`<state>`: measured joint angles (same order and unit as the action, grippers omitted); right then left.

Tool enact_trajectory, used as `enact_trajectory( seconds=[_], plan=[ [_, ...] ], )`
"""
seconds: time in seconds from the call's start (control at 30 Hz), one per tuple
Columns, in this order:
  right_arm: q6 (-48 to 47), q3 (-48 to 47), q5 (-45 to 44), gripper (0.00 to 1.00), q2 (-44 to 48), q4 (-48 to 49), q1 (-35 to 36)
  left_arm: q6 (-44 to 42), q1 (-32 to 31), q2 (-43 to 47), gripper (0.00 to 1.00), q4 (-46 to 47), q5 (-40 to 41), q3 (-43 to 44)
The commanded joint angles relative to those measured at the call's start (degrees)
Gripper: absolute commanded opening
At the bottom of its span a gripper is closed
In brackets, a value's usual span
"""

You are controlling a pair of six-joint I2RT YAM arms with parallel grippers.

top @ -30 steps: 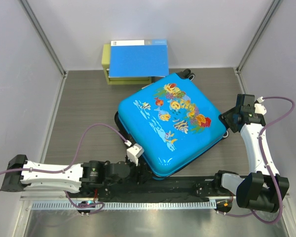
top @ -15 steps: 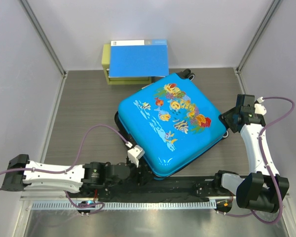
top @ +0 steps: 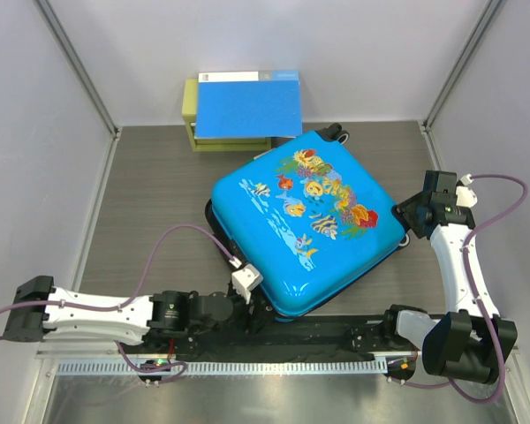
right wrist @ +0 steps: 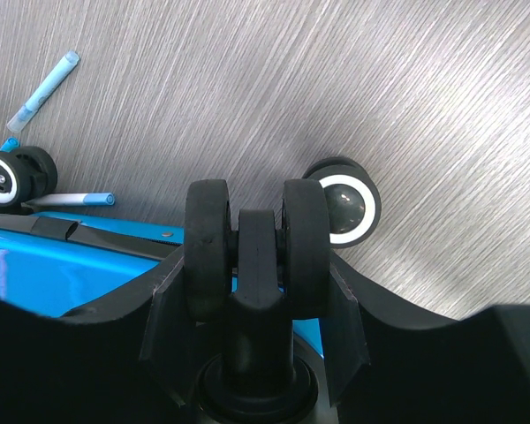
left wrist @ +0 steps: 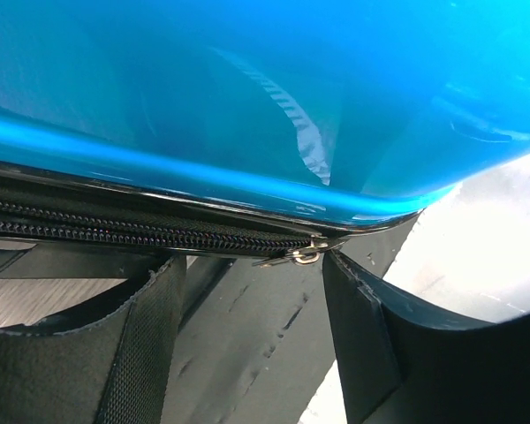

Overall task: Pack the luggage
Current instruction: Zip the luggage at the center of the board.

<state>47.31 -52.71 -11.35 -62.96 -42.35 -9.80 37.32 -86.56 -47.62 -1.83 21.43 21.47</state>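
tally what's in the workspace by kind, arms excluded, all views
Bright-blue fish-print hard-shell suitcase: 1
Flat plain blue folder: 1
Yellow-green drawer box: 1
Thin blue-and-white pens: 2
Total: 5

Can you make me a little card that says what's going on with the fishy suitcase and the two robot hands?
Luggage: lid down, lying flat, fish side up
Left hand: open, fingers either side of the zipper pull at the near corner
Right hand: closed around a black twin wheel
Behind: blue folder on a yellow-green box
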Motion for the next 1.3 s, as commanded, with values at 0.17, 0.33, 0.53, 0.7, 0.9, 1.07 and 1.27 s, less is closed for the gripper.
enact_trajectory(
  seconds=[0.17,0.33,0.53,0.7,0.9,1.07,1.27],
  plan=[
    [-5.0,4.6,4.2,0.01,-0.3,-12.1,1.9,-2.8,0.3,-2.6,0.62,12.1,1.2,1.6],
    [-5.0,4.4,4.1,0.01,-0.2,-12.6,1.9,-3.9,0.2,-4.3,0.56,13.5,1.8,3.1],
    [-5.6,4.1,3.8,0.01,-0.3,-12.9,1.9,-4.5,0.2,-2.8,0.53,12.3,4.2,4.6],
    [-5.7,4.4,4.1,0.01,-0.6,-13.0,2.0,-5.0,0.3,1.4,0.56,9.8,6.3,5.2],
    [-5.8,4.8,4.7,0.01,-1.5,-12.7,1.9,-4.6,0.3,1.1,0.59,8.8,6.0,5.3],
    [-5.9,5.2,4.4,0.01,-1.1,-12.7,2.0,-4.1,0.3,-0.4,0.61,10.3,3.4,8.2],
    [-5.8,5.5,4.6,0.01,-1.1,-12.7,1.9,-5.0,0.3,-2.6,0.61,10.8,2.3,9.6]
  ],
)
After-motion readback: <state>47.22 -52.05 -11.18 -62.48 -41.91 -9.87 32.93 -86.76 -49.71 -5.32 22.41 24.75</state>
